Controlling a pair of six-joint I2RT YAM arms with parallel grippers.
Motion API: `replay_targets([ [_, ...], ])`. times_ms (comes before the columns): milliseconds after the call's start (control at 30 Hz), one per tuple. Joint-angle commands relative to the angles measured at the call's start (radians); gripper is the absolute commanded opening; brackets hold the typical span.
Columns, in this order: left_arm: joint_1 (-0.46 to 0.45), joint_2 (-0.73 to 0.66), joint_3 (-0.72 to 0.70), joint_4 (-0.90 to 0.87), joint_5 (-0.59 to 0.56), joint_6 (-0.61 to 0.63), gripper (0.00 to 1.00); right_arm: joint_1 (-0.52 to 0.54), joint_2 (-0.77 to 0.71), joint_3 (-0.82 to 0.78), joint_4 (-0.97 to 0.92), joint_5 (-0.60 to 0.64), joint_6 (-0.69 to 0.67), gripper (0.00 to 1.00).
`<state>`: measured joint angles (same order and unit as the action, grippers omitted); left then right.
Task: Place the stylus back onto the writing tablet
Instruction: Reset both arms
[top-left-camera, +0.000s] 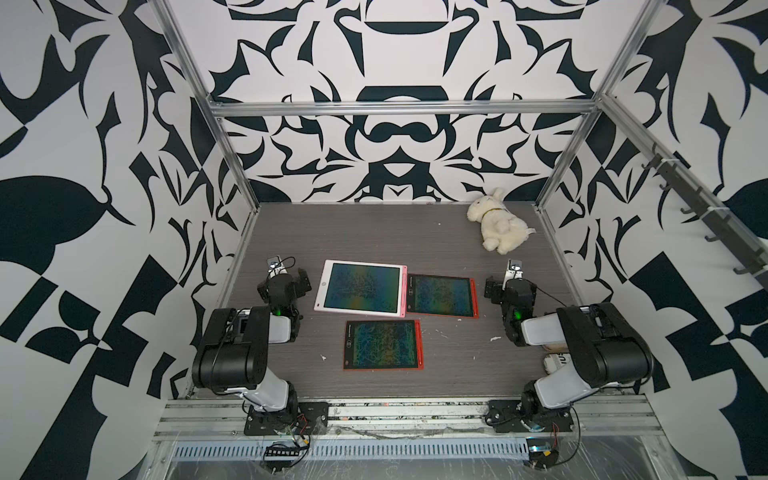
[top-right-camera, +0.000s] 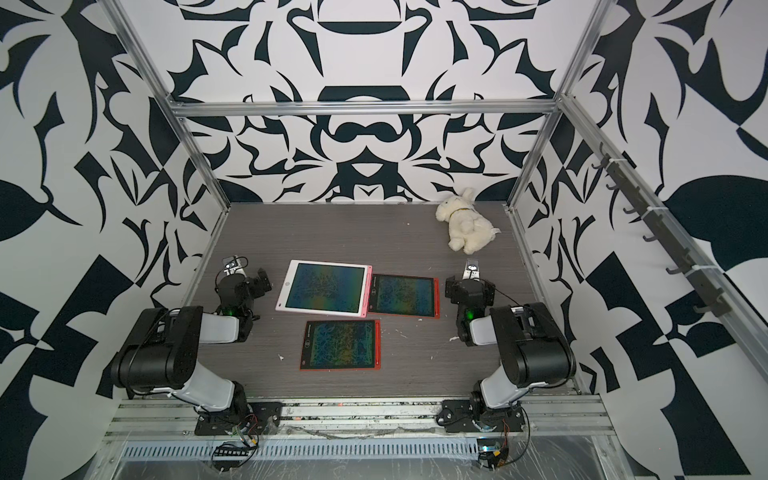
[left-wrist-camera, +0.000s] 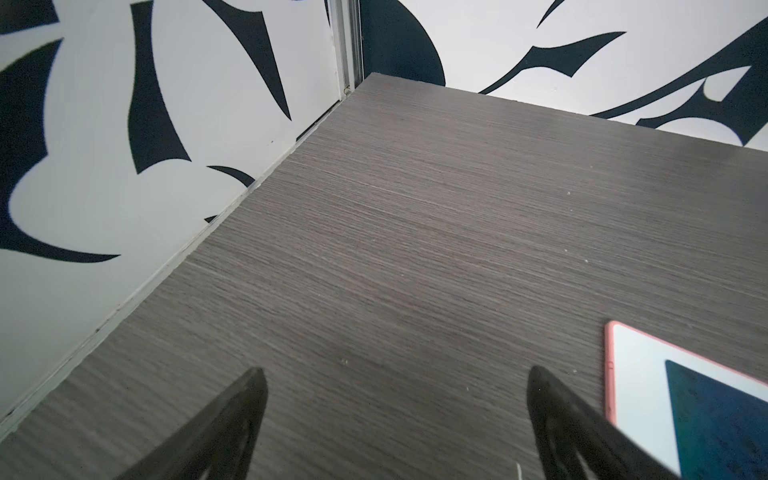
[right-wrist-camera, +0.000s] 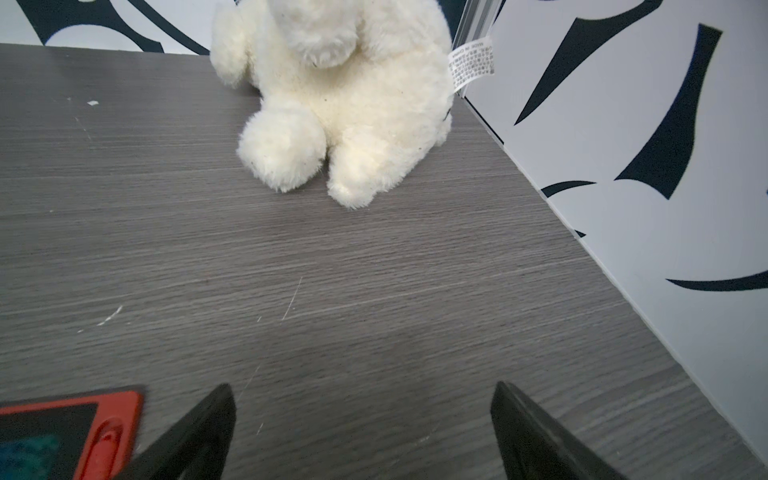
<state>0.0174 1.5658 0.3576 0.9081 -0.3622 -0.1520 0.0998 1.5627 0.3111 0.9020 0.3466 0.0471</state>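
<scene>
Left wrist view: left jaws spread wide, nothing between them, above grey wood-grain tabletop (left-wrist-camera: 415, 249); white pink-edged writing tablet (left-wrist-camera: 640, 374) just beside.
Right wrist view: right jaws spread wide, empty; red stylus (right-wrist-camera: 104, 446) lies in the side slot of red-framed writing tablet (right-wrist-camera: 129, 411).
Far corner: cream plush rabbit (top-left-camera: 496, 222).

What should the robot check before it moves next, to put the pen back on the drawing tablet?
1. Left fingers open, empty: ok.
2. Right fingers open, empty: ok.
3. Loose pen on the table to grab: not ok, none seen.
4. Pen in far red tablet edge slot: ok.
5. Pens in white tablet and near red tablet: cannot tell, too small.
6. Bunny away from the tablets: ok.
</scene>
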Motion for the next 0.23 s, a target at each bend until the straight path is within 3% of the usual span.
replay_targets([
  [0,0.001,-0.015,0.004,0.023,0.003,0.011,0.99,0.003,0.000,0.053,0.006,-0.110,-0.044,1.00],
  [200,-0.009,-0.014,0.004,0.027,-0.010,0.023,0.99,0.000,-0.016,0.042,0.004,-0.131,-0.047,1.00],
])
